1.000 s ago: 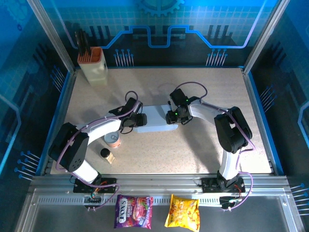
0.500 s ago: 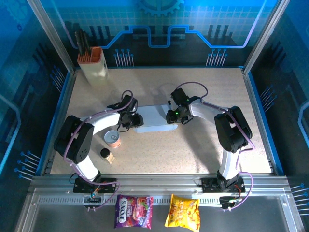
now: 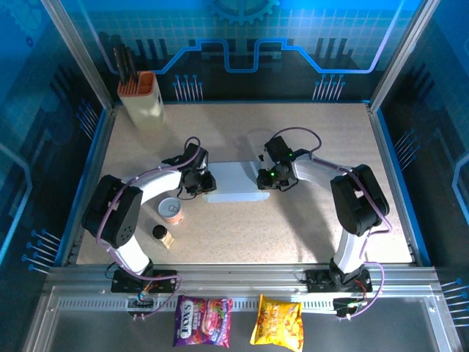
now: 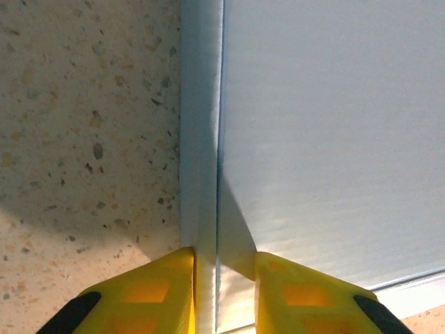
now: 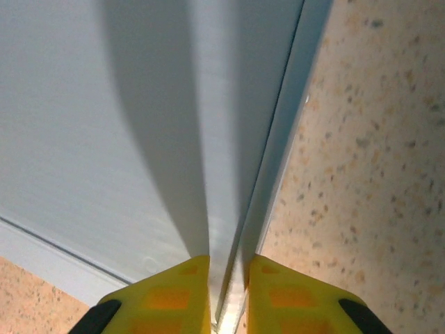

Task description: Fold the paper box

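Fingers (image 5: 167, 296) of the right gripper (image 5: 228, 285) pinch the paper box (image 5: 90, 125) wall between them. The left gripper (image 4: 224, 282) narrowly straddles another wall; clamping unclear.

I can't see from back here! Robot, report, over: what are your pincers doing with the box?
Left pincer astride left wall of paper box, small gap showing. Right pincer pinching its right wall. Nothing in the way, over.

The speckled beige desk (image 3: 315, 220) carries a white paper box (image 3: 234, 180) lying low near its middle. A tall cream holder with an orange top (image 3: 143, 99) stands in the far left corner. Toward the near left sit a small round can (image 3: 172, 211) and, just beside it, a small dark-capped bottle (image 3: 161, 235).
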Controlling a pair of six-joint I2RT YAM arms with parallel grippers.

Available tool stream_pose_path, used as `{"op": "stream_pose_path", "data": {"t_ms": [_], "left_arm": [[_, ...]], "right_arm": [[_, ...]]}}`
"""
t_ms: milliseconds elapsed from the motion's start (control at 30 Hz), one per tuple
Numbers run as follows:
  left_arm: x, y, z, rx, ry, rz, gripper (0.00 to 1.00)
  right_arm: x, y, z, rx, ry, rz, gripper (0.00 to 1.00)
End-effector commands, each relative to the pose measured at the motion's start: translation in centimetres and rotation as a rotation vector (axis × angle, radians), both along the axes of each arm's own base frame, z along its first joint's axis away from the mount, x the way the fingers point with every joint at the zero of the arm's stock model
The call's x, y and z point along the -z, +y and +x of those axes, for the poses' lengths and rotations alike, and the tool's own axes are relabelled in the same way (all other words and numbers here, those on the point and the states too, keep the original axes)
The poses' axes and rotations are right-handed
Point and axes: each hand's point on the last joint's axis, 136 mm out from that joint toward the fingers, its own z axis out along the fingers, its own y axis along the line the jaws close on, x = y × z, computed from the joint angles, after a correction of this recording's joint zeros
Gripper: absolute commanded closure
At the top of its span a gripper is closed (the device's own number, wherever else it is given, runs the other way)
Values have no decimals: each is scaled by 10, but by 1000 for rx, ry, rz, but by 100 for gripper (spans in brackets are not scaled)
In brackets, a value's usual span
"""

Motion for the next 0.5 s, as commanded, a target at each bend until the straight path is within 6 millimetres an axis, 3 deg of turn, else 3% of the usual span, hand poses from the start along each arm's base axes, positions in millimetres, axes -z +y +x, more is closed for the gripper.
{"op": "stream_pose_path", "data": {"t_ms": [0,300,467], "left_arm": [[-7,-47,-37,117,62,-134,75],[7,-32,-93,115,133,-57,70],[20,-17,-109,103,166,2,71]], "right_arm": [[-2,28,-52,-103,119,89,82],[7,1,-112,-130,169,-69,76],[-5,-1,-114,-120,138,-70,68]]}}
